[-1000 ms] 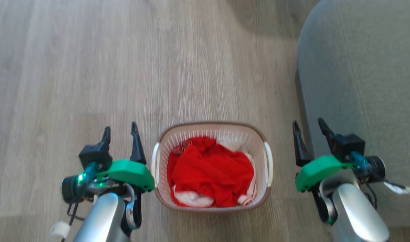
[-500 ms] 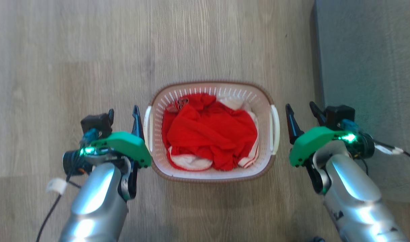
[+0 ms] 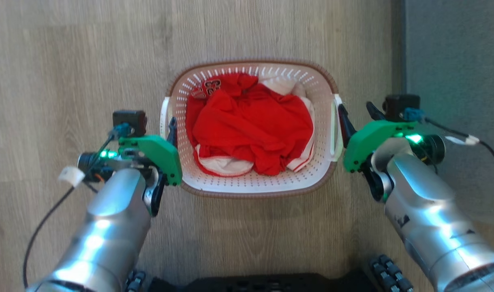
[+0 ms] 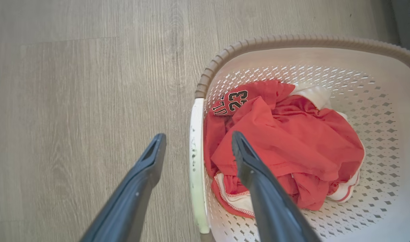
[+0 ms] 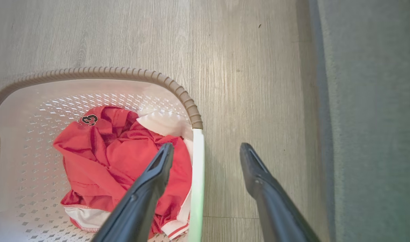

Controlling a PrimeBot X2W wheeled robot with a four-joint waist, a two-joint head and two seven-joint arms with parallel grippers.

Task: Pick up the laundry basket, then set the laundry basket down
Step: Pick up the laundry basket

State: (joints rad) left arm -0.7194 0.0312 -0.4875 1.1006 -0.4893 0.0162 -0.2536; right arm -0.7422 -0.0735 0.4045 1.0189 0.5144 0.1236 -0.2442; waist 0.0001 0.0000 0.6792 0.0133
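While the laundry basket (image 3: 251, 187) rests on the floor (image 3: 68, 61), left hand (image 4: 198, 135) spread astride one handle (image 4: 195, 161), right hand (image 5: 206, 146) spread astride the opposite handle (image 5: 198, 168).

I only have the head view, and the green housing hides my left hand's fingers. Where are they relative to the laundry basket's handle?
Observer: The left hand is open, straddling the left handle of the laundry basket: one finger outside over the floor, one inside above the red clothes.
Operator: And the right?
Observer: The right hand is open, straddling the right handle likewise.
Operator: Either touching yet?
Observer: No, gaps show on both sides of each handle.
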